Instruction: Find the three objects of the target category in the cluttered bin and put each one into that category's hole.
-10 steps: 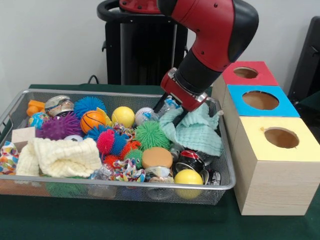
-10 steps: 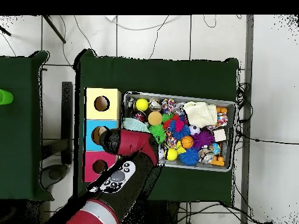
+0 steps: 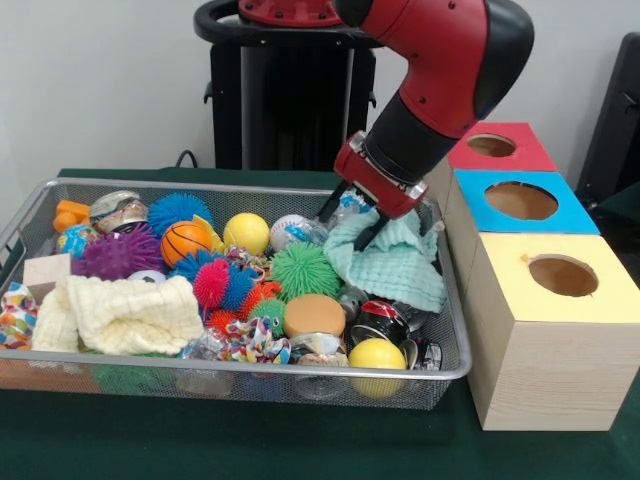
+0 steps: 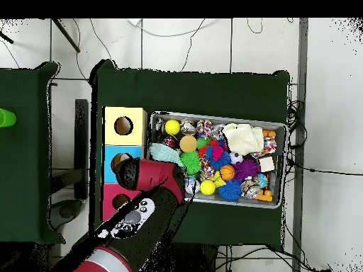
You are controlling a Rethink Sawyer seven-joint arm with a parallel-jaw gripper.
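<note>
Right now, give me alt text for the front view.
The red arm's end effector presses its open fingers into a mint-green cloth at the right end of the wire bin, which is packed with balls and spiky toys. Beside it stand red, blue and yellow-faced boxes.

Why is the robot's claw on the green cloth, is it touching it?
Touching. In the front view the gripper has its dark fingers dug into the bunched top of the mint green cloth, which lies in the bin.
</note>
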